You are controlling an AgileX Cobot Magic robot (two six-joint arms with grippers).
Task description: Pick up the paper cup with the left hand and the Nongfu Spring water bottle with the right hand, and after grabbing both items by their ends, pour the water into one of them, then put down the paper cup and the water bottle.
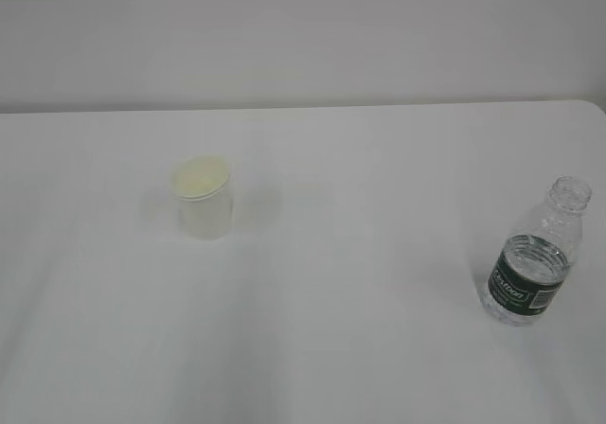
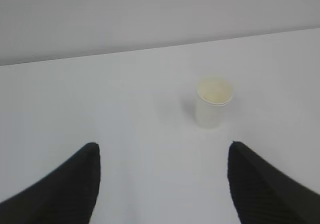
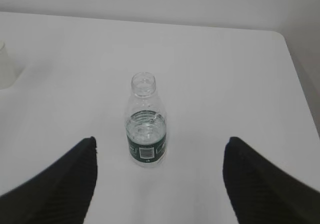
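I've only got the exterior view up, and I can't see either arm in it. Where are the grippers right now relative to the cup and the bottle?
Observer: The left wrist view shows the left gripper open and empty, with the paper cup standing upright ahead of it, a little right of centre.
Operator: And the right one?
Observer: The right gripper is open too, with the water bottle upright ahead of it, slightly left of centre and untouched.
Operator: Is the bottle capped?
Observer: No. From the right wrist view you look at its open mouth, and the water stands just above the green label.
Operator: Does the right camera see the cup?
Observer: Only a sliver of it, at the left edge of the picture.
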